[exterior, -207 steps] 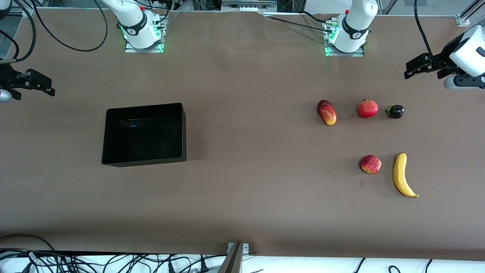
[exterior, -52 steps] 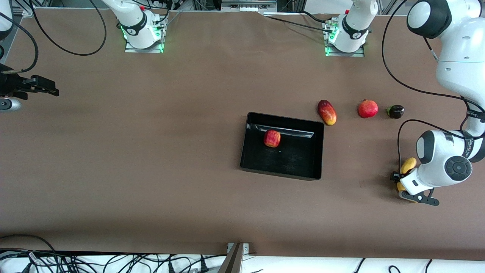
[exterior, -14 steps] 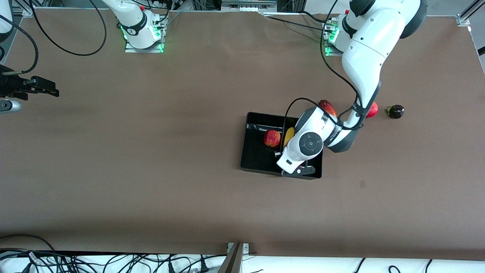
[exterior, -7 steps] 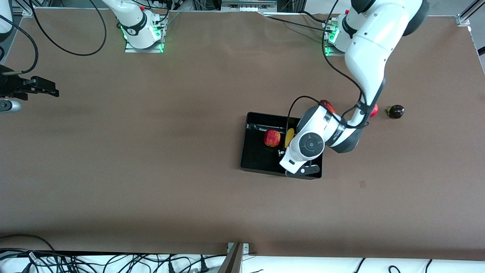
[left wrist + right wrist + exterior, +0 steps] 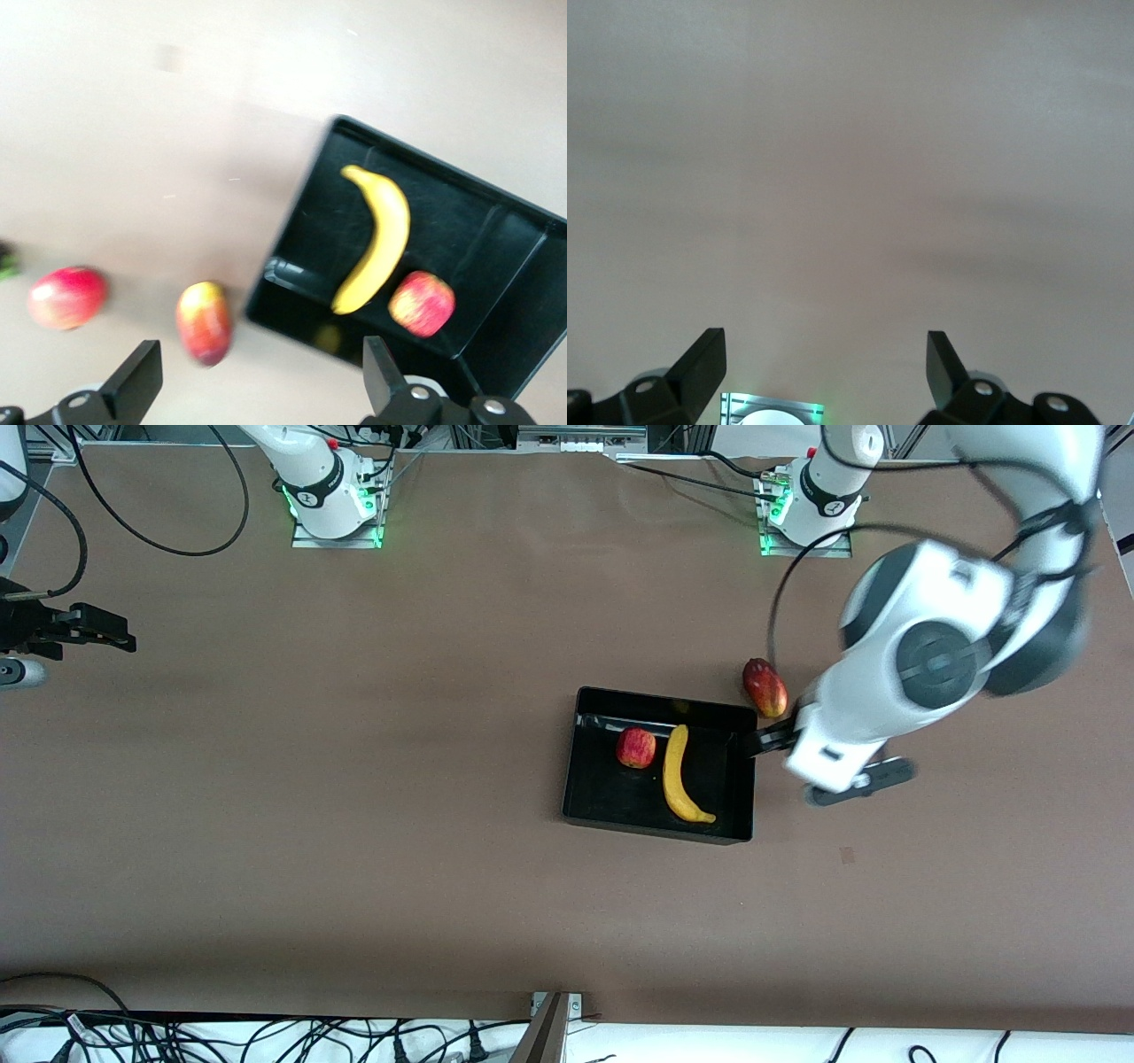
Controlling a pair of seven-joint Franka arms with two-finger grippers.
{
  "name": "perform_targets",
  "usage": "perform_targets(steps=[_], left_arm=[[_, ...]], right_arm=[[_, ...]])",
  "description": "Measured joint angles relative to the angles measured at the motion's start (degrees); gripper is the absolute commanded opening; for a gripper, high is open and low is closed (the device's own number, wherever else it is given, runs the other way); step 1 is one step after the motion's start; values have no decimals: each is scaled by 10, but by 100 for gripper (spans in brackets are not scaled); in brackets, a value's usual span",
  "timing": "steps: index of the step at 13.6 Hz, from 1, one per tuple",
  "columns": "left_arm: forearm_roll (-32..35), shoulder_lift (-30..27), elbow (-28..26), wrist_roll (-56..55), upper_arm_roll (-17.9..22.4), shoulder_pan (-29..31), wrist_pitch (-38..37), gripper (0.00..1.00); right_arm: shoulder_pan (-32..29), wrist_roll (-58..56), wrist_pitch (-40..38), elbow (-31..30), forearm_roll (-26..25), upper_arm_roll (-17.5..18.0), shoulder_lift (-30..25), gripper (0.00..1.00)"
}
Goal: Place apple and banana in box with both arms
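Both fruits lie in the shallow glossy black open-top box (image 5: 585, 757) mid-worktop: the small lumpy red apple (image 5: 636, 747) touching or just beside the long curved smooth yellow banana (image 5: 679, 773), so the task looks done. The left claw (image 5: 257, 376), fingers spread and empty, hangs above the box's wall toward the left arm's end, where a low sweep could clip the light-looking box or roll the elongated red-yellow mango (image 5: 765, 687). The right claw (image 5: 824, 363) waits open above bare matte brown worktop (image 5: 354, 868) at the right arm's end.
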Motion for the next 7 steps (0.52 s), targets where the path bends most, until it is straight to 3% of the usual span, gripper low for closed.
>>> perform_targets(steps=[5,7], left_arm=[[-14,-107,0,164,0,107,-78,100],[-24,-142,-1,262,33,129,-97,100]], right_arm=[[-1,0,2,0,0,0,0,100],[-1,0,12,1,0,0,0,100]])
